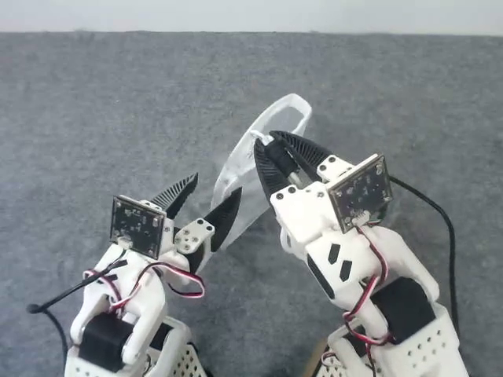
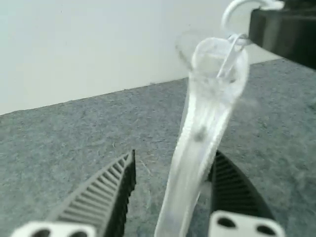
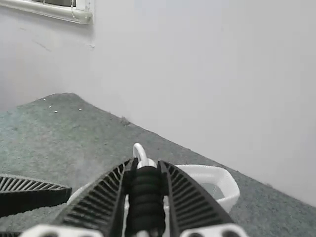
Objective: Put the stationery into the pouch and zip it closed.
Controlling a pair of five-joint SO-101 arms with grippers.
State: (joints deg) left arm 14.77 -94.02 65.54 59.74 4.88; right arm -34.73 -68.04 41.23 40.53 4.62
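A clear plastic pouch (image 1: 242, 184) with a white rim stands up off the grey carpet in the middle of the high view. My right gripper (image 1: 265, 141) is shut on a black ribbed stationery item (image 1: 284, 161) with a white loop at its tip, held at the pouch's mouth. From the right wrist, that item (image 3: 144, 192) sits between the fingers, with the pouch rim (image 3: 219, 177) just beyond. My left gripper (image 1: 216, 186) is open at the pouch's near end. From the left wrist, the pouch (image 2: 197, 143) rises between the open gripper (image 2: 175, 158), close to one finger.
Grey carpet (image 1: 102, 110) covers the table, with open room at the left and far side. A white wall (image 3: 207, 64) runs behind. A black cable (image 1: 440, 220) trails beside the right arm's base.
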